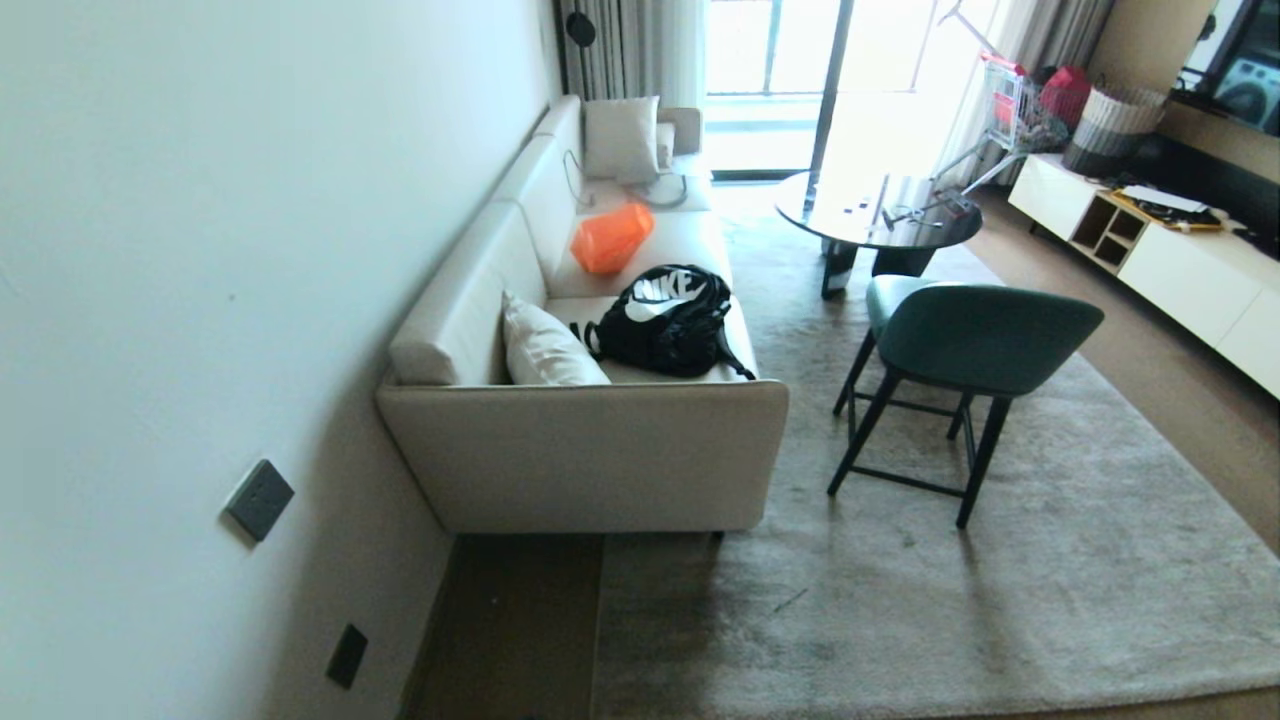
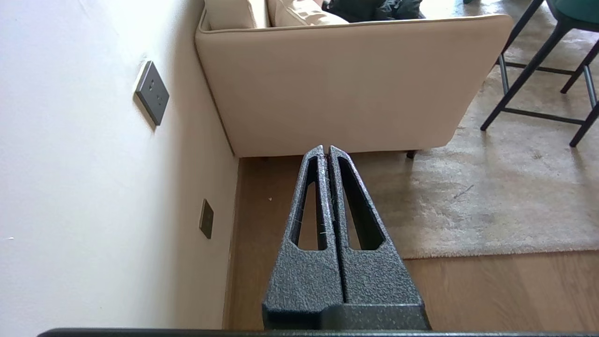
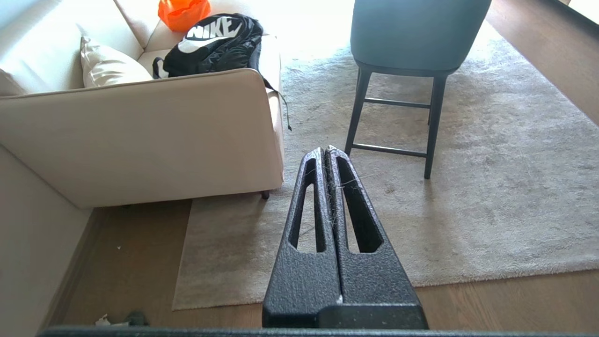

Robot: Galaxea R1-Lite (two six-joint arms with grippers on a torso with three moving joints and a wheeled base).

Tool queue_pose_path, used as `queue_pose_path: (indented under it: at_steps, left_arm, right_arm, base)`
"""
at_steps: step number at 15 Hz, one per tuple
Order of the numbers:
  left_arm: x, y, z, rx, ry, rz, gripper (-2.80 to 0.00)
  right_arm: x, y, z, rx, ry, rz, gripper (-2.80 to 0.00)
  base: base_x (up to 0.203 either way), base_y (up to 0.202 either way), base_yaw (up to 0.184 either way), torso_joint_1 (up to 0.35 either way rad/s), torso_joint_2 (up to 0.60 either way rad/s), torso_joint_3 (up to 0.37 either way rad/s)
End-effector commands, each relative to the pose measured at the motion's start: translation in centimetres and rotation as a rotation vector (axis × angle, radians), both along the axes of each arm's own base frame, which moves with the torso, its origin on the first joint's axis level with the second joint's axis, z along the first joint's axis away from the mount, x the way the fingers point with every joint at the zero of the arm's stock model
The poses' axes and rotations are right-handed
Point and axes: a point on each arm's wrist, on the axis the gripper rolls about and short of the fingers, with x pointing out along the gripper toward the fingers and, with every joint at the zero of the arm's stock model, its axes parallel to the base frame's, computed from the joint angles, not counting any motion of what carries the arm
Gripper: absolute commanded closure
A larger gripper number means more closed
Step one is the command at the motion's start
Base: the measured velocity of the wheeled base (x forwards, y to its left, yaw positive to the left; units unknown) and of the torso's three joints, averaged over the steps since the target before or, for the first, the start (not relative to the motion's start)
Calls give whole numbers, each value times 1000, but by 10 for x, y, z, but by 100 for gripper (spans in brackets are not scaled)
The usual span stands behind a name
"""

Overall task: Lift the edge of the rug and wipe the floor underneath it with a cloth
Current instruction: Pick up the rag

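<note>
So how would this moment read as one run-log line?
stage: not started | left gripper: shut, empty | right gripper: shut, empty | rug edge: flat | cloth: on floor

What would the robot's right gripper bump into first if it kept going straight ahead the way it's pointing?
Probably the rug. The shut right gripper points forward and down toward the open stretch between the sofa and the green chair. Depth is hard to judge, so the chair's legs might come first.

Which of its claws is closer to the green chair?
Right. The right gripper faces the green chair almost head-on; the left gripper sits further over, beside the wall.
</note>
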Motion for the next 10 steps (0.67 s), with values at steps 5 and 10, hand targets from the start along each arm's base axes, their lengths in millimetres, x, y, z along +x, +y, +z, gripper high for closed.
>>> queue_pose_path:
  at_steps: [5, 10]
  left_arm:
    - [0, 0, 0, 0, 1, 0, 0]
    - [0, 0, 0, 0, 1, 0, 0]
  right_arm:
    - [0, 0, 0, 2, 0, 0, 0]
    - [0, 0, 0, 1, 0, 0, 0]
  base:
    - [0, 0, 0, -79, 168, 102]
    - [0, 0, 0, -124, 311, 175]
